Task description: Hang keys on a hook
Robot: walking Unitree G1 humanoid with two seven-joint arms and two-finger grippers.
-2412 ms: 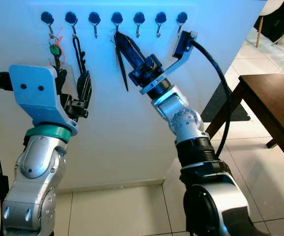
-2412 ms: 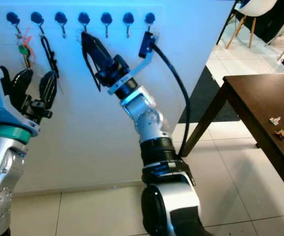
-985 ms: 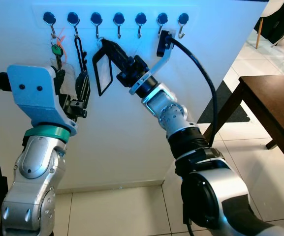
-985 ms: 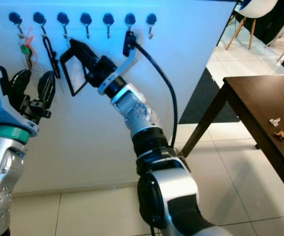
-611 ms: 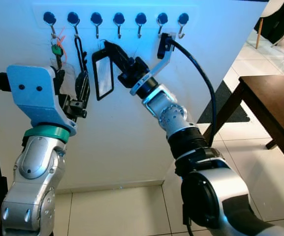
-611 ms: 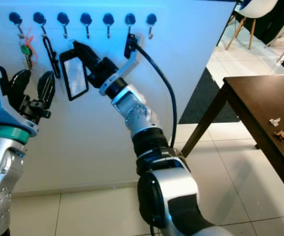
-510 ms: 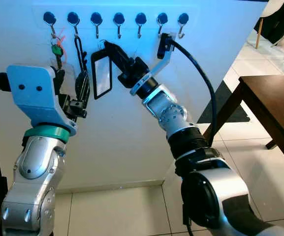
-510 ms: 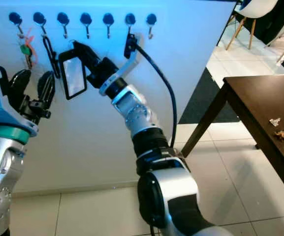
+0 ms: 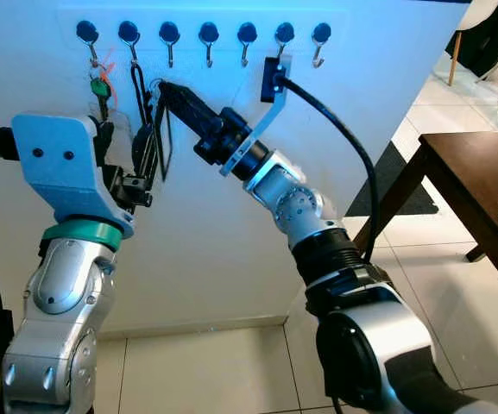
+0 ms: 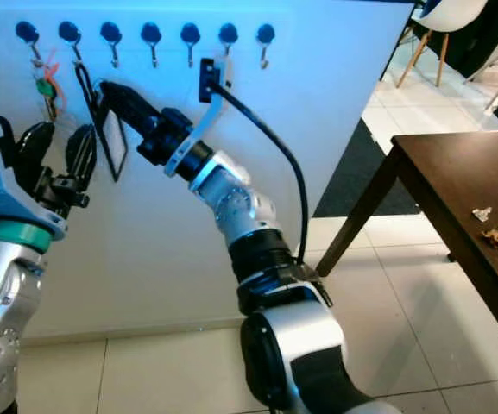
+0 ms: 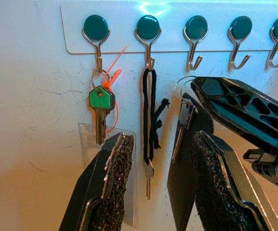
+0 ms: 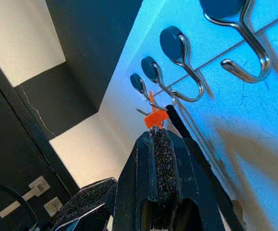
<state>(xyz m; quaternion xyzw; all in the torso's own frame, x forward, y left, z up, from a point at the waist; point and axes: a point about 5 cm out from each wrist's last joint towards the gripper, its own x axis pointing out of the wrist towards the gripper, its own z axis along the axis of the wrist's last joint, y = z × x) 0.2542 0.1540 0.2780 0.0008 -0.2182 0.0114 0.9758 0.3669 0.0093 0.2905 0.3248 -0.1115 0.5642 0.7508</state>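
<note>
Green key [image 11: 100,100], orange tag [image 11: 111,78], black cord [image 11: 150,115], dark-blue hook knobs [image 11: 148,27].

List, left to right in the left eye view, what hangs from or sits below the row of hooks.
Green key with orange tag → black cord loop with a key → black card holder gripped in the right hand → four bare hooks, starting at.

- Seven hooks [image 9: 209,39] with dark round heads sit in one row on the white wall strip.
- Three key sets: one with a green-headed key [image 11: 100,100] on the first hook, one on a black cord [image 11: 150,115] on the second, one with a black tag [image 11: 183,166] held below the third.
- Two grippers: the left gripper [image 11: 160,183] and the right gripper [image 9: 164,90].
- One dark wooden table [image 9: 482,185].
- Two white chairs [image 10: 443,21].
</note>
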